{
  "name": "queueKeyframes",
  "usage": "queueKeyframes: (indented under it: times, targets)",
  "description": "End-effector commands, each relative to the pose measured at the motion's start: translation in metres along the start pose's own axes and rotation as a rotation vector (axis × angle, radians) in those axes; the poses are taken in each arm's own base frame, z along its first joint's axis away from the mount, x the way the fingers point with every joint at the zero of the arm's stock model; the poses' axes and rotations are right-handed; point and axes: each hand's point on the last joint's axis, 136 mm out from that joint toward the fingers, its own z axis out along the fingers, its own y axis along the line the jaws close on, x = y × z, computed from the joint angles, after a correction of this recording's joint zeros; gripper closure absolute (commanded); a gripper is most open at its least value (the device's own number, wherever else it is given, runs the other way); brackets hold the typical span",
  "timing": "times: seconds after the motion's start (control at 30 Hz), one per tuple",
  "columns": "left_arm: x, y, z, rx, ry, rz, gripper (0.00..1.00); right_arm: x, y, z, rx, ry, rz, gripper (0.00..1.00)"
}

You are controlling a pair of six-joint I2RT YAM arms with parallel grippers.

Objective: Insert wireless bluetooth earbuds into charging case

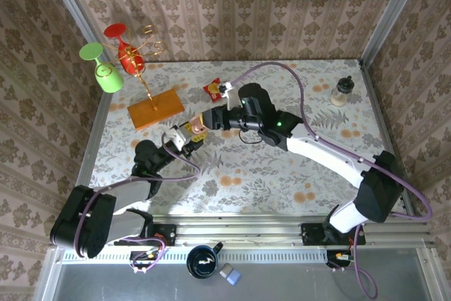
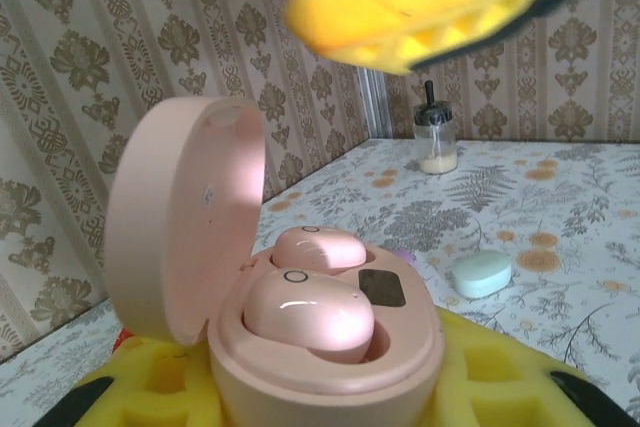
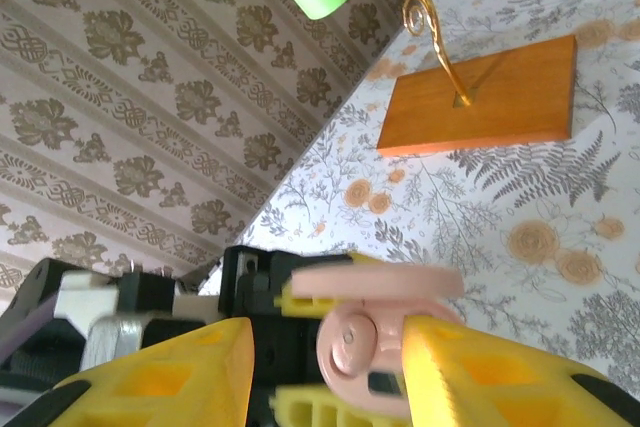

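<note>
Pink charging case (image 2: 300, 392) sitting clamped in left pincer (image 1: 189, 139), lid open, two pink earbuds (image 2: 308, 312) resting inside; right arm stretching across, right pincer (image 3: 328, 332) half-spread, hovering above case. One mint case (image 2: 482, 274) lying beyond left pincer.

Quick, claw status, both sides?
Left claw: closed, holding the pink charging case.
Right claw: open, holding nothing.
</note>
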Motion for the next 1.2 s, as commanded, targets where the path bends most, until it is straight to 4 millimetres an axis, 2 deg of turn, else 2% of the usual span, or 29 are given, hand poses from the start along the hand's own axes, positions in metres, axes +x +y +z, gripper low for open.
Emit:
queueKeyframes:
  times: [0.0,0.13,0.3,0.53,0.83,0.97,1.13,1.17]
  targets:
    - [0.002,-0.004,-0.003,0.022,0.015,0.044,0.74,-0.003,0.004,0.012,-0.009,0.023,-0.028,0.55]
    - [0.000,-0.005,-0.004,0.027,0.018,0.053,0.74,-0.009,0.009,0.021,-0.033,0.026,-0.036,0.55]
    - [0.000,-0.003,-0.006,0.016,0.034,0.063,0.73,0.001,0.001,0.036,-0.019,0.079,-0.033,0.55]
    - [-0.005,0.004,-0.010,-0.030,0.034,0.050,0.73,0.017,-0.004,0.034,-0.022,0.100,-0.005,0.55]
    - [-0.013,0.009,-0.007,-0.042,-0.002,0.007,0.73,0.007,-0.006,0.004,0.011,0.012,0.005,0.54]
    - [-0.024,0.005,-0.004,-0.003,-0.063,-0.041,0.73,0.000,-0.005,-0.017,-0.031,-0.046,0.071,0.48]
    - [-0.036,0.003,-0.001,0.031,-0.126,-0.098,0.73,0.002,-0.009,-0.042,-0.044,-0.099,0.114,0.42]
    - [-0.039,-0.004,0.000,0.073,-0.130,-0.100,0.74,0.003,-0.009,-0.046,-0.064,-0.101,0.135,0.41]
